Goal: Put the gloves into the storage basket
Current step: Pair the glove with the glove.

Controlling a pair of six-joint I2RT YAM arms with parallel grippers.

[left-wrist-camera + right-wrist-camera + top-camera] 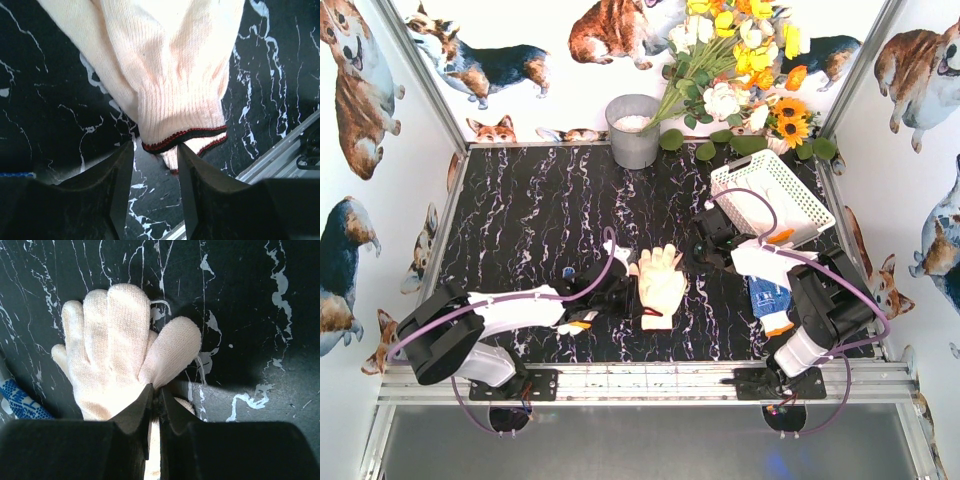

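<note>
A pair of white knit gloves [660, 282] lies stacked on the black marble table, fingers pointing away from the arms. My right gripper [692, 260] is at their right edge; in the right wrist view it [157, 392] is shut on a fold of the top glove [115, 340] by the thumb. My left gripper [625, 288] is at their left edge; in the left wrist view it [155, 150] is open, and the red-and-black trimmed cuff [185, 135] lies just at its fingertips. The white slotted storage basket [785, 185] stands at the back right, with something orange at its near side.
A blue-and-white glove with an orange cuff [770, 300] lies under my right arm. Another blue and orange bit [578, 322] shows by my left arm. A grey metal bucket [634, 130] and a bunch of flowers [740, 60] stand at the back.
</note>
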